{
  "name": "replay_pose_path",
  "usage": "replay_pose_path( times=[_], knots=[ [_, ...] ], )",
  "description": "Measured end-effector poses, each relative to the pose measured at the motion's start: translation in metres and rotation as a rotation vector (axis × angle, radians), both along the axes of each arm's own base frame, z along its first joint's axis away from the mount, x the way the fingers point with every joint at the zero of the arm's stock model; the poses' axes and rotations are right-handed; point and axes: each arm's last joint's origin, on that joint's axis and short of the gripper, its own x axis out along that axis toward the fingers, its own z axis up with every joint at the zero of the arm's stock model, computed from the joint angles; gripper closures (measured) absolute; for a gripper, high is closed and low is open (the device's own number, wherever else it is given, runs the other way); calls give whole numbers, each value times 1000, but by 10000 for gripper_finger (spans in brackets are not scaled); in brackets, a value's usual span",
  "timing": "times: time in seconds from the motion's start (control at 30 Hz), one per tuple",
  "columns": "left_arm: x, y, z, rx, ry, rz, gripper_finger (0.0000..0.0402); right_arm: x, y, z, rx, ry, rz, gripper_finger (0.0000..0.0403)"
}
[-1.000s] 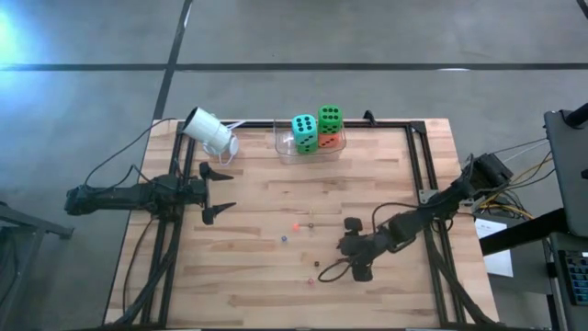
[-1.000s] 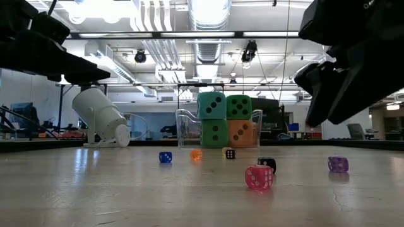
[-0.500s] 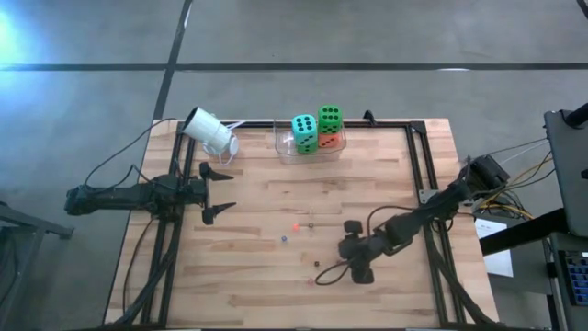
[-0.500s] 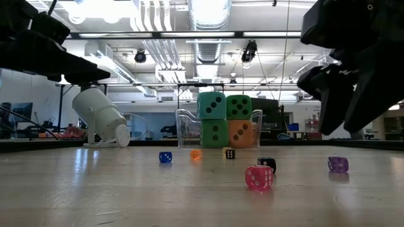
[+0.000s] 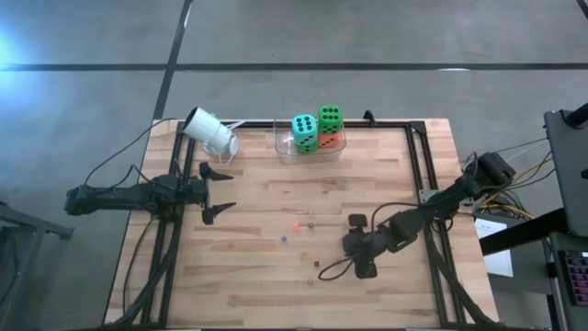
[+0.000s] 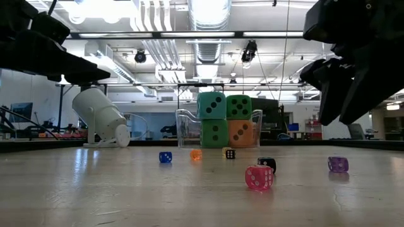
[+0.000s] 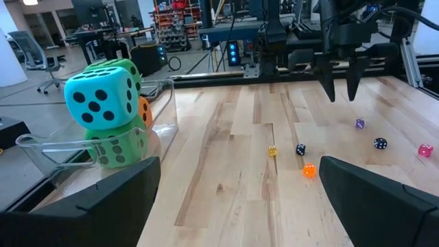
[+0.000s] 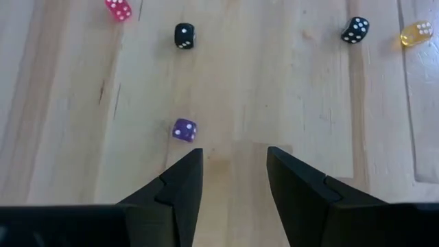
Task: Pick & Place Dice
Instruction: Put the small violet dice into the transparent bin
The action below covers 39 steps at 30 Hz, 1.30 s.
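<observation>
Four big soft dice are stacked in a clear tub (image 5: 285, 147) at the table's far edge: teal (image 5: 304, 131) and green (image 5: 330, 118) on top, green (image 6: 214, 133) and orange-red (image 6: 240, 133) beneath. Several tiny dice lie on the bare wood: purple (image 8: 184, 130), pink (image 6: 259, 177), black (image 6: 266, 163), blue (image 6: 165, 157), orange (image 6: 196, 154). My right gripper (image 8: 234, 154) hovers open just above the table, the purple die slightly ahead of one fingertip (image 8: 193, 159). My left gripper (image 5: 219, 192) waits open at the left edge.
A white cup (image 5: 209, 131) lies tipped on its stand at the far left corner. A black frame (image 5: 418, 156) runs along the table's far and side edges. Bare wood stretches between the tub and the tiny dice.
My right gripper has tipped a little while staying over the purple die, its fingers still apart. The dice have not moved.
</observation>
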Motion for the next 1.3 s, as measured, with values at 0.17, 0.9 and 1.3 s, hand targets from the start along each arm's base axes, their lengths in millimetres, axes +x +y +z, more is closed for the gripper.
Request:
replay_pose_path(
  times=[0.17,0.9,1.3],
  knots=[
    [0,0,0,0,0,0,2,1,2,-6,-21,3,-10,248],
    [0,0,0,0,0,0,2,10,31,-30,55,-41,-205,261],
    [0,0,0,0,0,0,2,12,33,-29,78,-49,-226,259]
  ],
)
